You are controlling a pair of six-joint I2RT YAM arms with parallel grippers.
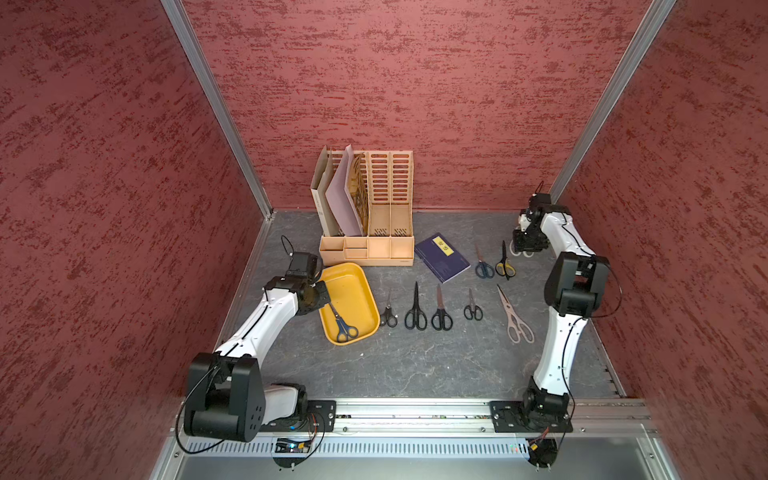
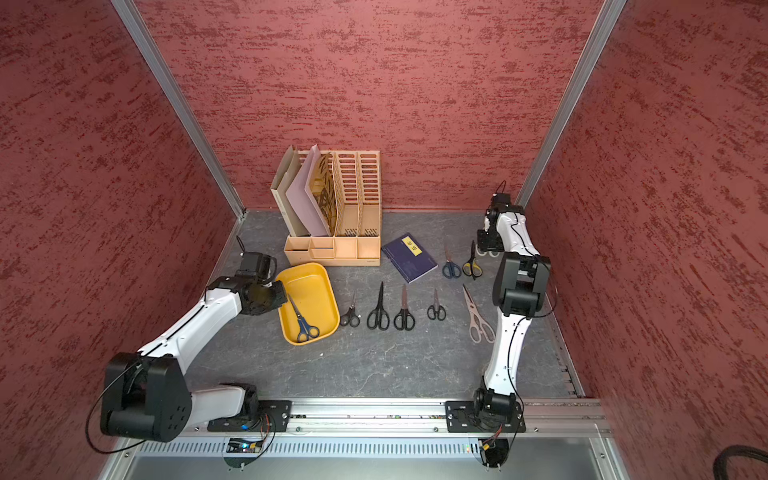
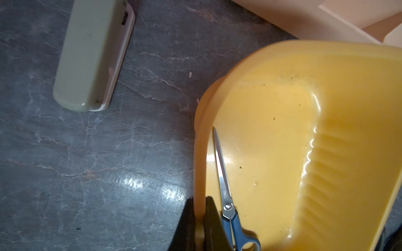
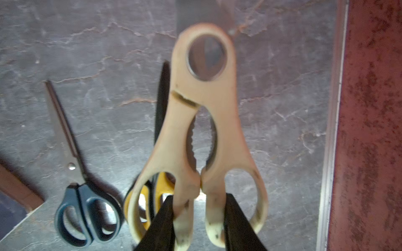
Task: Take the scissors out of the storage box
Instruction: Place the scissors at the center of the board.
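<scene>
The left pincer [image 3: 199, 198] is clenched on the storage box [image 1: 353, 282], with its fingers [image 3: 212, 217] on either side of the box's left wall. Inside the box, along that wall, lies a blue-handled pair of scissors [image 1: 341, 325]. On the counter [image 1: 415, 365] just right of the box, a row runs outward: a short black pair [image 1: 388, 318], a long black pair [image 1: 416, 311], a brown-bladed black pair [image 1: 441, 315] and a second short black pair [image 1: 473, 310]. Farther from the box and further back lie a dark blue notebook [image 1: 441, 257], a slate-blue pair [image 1: 483, 265] and a yellow-and-black pair [image 1: 504, 264]. The cream kitchen shears [image 1: 514, 318] lie nearer the front. Farthest from the box, the right pincer [image 4: 199, 195] grasps a cream-handled pair [image 4: 204, 97] by its handles.
</scene>
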